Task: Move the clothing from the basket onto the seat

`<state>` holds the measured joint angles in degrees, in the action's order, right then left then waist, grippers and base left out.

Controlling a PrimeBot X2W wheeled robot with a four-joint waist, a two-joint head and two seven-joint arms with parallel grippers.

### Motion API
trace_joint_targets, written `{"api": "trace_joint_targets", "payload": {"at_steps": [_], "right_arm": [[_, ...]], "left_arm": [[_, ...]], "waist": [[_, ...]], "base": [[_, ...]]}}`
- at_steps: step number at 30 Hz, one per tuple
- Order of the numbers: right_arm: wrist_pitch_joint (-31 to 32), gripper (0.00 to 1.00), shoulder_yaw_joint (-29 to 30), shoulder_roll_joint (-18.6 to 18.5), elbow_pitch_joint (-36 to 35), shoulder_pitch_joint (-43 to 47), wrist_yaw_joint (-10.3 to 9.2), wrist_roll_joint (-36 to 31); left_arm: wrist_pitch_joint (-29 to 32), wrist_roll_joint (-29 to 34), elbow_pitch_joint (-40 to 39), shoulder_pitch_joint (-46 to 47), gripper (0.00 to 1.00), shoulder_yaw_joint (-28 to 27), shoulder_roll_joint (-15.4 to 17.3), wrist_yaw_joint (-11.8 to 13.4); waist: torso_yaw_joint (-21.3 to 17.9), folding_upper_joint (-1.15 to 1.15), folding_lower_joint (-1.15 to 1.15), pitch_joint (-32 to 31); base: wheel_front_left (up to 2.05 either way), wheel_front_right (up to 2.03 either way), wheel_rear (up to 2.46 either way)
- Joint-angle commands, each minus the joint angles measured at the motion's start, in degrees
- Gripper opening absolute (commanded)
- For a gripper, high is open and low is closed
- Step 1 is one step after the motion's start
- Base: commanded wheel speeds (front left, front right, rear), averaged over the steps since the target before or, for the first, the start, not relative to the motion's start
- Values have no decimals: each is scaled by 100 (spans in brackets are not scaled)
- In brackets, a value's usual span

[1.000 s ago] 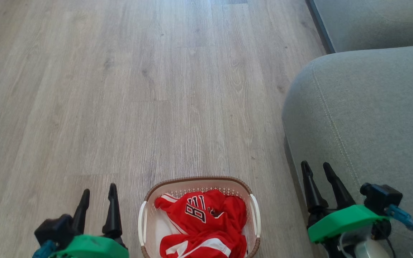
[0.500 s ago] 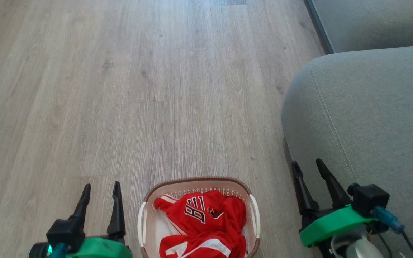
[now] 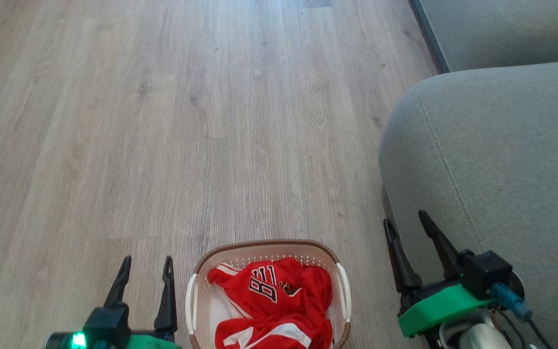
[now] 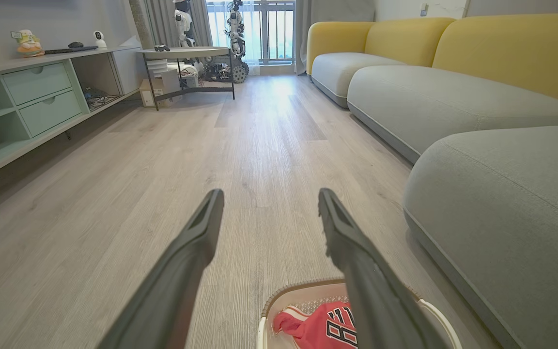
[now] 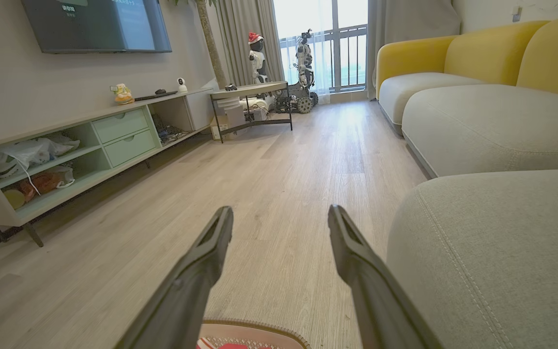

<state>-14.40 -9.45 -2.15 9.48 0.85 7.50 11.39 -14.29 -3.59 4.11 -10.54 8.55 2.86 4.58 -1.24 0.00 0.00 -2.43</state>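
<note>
Head view has the left gripper (image 3: 147, 262) at the lower left and the right gripper (image 3: 405, 219) at the lower right, both with fingers spread wide and holding nothing. Between them the basket (image 3: 264, 244) stands on the wood floor (image 3: 187, 121), the red clothing (image 3: 271, 300) heaped inside it. The grey-green seat (image 3: 502, 155) rises just right of the basket, the right gripper's fingers showing against its front edge, while a low table (image 4: 187, 50) and a shelf unit (image 4: 41, 92) stand well away across the room.
</note>
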Motion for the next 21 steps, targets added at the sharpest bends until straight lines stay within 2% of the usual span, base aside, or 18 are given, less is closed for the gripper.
{"api": "trace_joint_targets", "payload": {"at_steps": [1, 21], "right_arm": [[-60, 100, -138, -73, -225, -86, -1, -47], [-60, 100, -110, -73, -219, -102, -1, -35]], "left_arm": [[-71, 35, -164, 200, 100, -181, 26, 30], [-71, 3, -76, 213, 100, -223, 9, 0]], "waist": [[2, 0, 0, 2], [-6, 0, 0, 35]], "base": [[0, 0, 0], [0, 0, 0]]}}
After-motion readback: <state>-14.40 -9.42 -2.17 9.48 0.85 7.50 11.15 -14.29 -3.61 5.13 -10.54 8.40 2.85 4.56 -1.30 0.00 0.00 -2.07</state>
